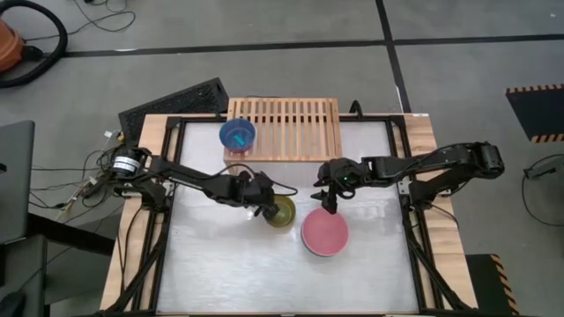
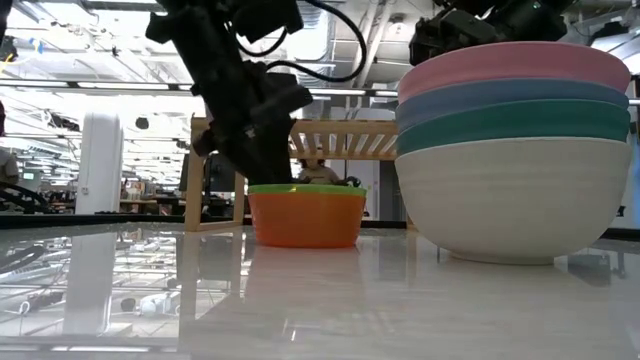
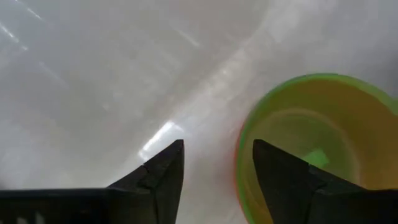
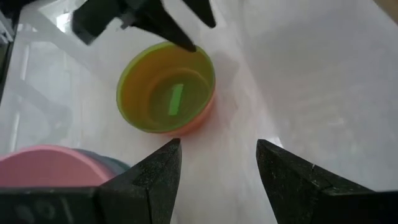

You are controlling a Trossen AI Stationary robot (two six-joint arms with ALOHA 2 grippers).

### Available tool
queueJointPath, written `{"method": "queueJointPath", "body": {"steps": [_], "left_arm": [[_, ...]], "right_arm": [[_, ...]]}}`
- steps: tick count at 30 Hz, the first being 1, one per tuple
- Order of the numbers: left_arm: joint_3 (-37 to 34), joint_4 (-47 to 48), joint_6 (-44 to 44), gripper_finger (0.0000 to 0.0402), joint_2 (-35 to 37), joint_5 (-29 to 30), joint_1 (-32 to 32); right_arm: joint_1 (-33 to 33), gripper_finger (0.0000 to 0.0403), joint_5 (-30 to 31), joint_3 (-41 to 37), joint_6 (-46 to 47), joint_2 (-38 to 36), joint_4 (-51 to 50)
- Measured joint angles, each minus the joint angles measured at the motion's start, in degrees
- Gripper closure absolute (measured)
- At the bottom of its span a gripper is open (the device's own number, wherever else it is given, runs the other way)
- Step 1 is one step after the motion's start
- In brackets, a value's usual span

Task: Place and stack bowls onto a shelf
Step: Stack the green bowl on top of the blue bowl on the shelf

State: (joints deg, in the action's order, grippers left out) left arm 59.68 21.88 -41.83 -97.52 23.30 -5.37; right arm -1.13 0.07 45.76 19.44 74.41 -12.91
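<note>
An olive-green bowl [image 1: 281, 212] sits nested in an orange-red bowl [image 2: 305, 222] on the table's middle. My left gripper [image 3: 217, 168] is open and low over the nested pair's left rim [image 3: 240, 155], with one finger outside the rim and one over the inside. To the right stands a stack of larger bowls [image 2: 515, 150]: pink [image 1: 324, 232] on top, then blue, teal and cream-white. My right gripper [image 4: 217, 163] is open and hovers just beyond the far edge of the pink-topped stack. The light-wood shelf [image 1: 295, 128] stands at the far edge. A blue bowl [image 1: 237, 135] rests on its left part.
A black keyboard [image 1: 176, 99] lies beyond the table's far-left corner. The black frame rails [image 1: 401, 158] run along the table's sides. The shelf's slats to the right of the blue bowl are bare. Bare tabletop [image 1: 229, 273] spreads toward the near edge.
</note>
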Motion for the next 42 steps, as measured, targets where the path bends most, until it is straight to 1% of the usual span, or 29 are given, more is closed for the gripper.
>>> {"method": "queueJointPath", "body": {"steps": [3,9,12,15,17,22,25,28,32,36,37,42], "left_arm": [[0.00,-0.47,2.16,0.0242,-0.01,-0.33,-0.02],[0.00,-0.98,3.26,0.0299,-0.02,-0.47,-0.04],[0.04,-1.16,3.26,0.0312,-0.83,-0.48,-0.04],[0.01,-2.52,3.97,0.0309,-1.72,-2.02,-0.07],[0.11,-3.74,4.62,0.0299,-2.09,-3.58,-0.23],[-0.01,-2.27,2.34,0.0261,-2.99,-2.88,-0.29],[0.09,-2.77,2.25,0.0257,-2.96,-3.08,-0.09],[0.79,-1.43,2.20,0.0277,-2.96,-2.78,-0.10],[1.73,-1.60,2.60,0.0329,-2.90,-1.56,-0.13],[1.73,-1.00,3.20,0.0384,-2.89,-2.07,-0.10],[1.73,-0.87,3.22,0.0392,-2.90,-2.21,-0.11],[1.73,-0.92,4.21,0.0400,-2.88,-3.41,-0.11]], "right_arm": [[-0.41,0.0168,0.01,0.00,-0.01,0.00,-0.16],[-1.72,0.0168,-0.01,0.00,-0.31,0.00,-0.10],[-2.05,0.0168,-0.01,0.00,-0.46,0.00,-0.10],[-2.03,0.0168,-0.01,0.00,-0.48,0.00,-0.17],[-2.03,0.0168,-0.01,0.00,-0.48,0.00,-0.29],[-2.03,0.0168,0.00,0.00,-0.61,0.00,-0.98],[-2.10,0.0168,0.01,0.00,-0.64,0.00,-1.44],[-2.27,0.0168,0.00,0.00,-0.65,0.00,-1.55],[-2.29,0.0168,-0.01,0.00,-0.63,0.00,-1.57],[-2.29,0.0168,-0.03,0.00,-0.59,0.00,-1.66],[-2.29,0.0168,-0.03,0.00,-0.59,0.00,-1.66],[-2.29,0.0168,-0.02,0.00,-0.57,0.00,-1.66]]}}
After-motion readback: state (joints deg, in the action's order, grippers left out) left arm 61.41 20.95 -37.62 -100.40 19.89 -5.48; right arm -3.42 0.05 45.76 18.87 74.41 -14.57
